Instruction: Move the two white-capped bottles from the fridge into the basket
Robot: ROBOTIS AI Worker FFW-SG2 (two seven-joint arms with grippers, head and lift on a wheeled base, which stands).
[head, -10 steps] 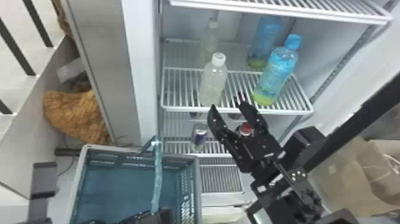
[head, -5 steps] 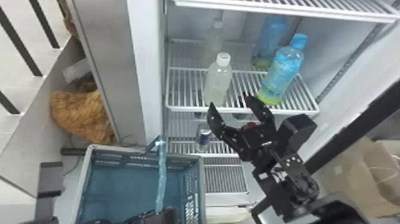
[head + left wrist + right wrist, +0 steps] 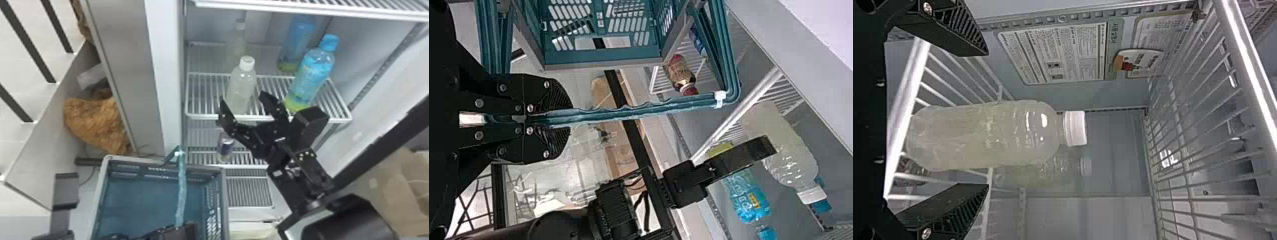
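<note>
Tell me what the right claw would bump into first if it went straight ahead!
Probably the front white-capped bottle. The right claw is open and points at it, one finger toward each side, but how close it is, I can't tell.

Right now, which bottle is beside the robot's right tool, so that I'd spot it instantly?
In the fridge, find the wire shelf by the right tool. Near its front stands a cloudy, pale bottle. Its white cap distinguishes it from the blue-capped bottle to its right.

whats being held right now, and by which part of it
The left gripper holds the basket handle by its crossbar, near one end; the right gripper holds nothing.
</note>
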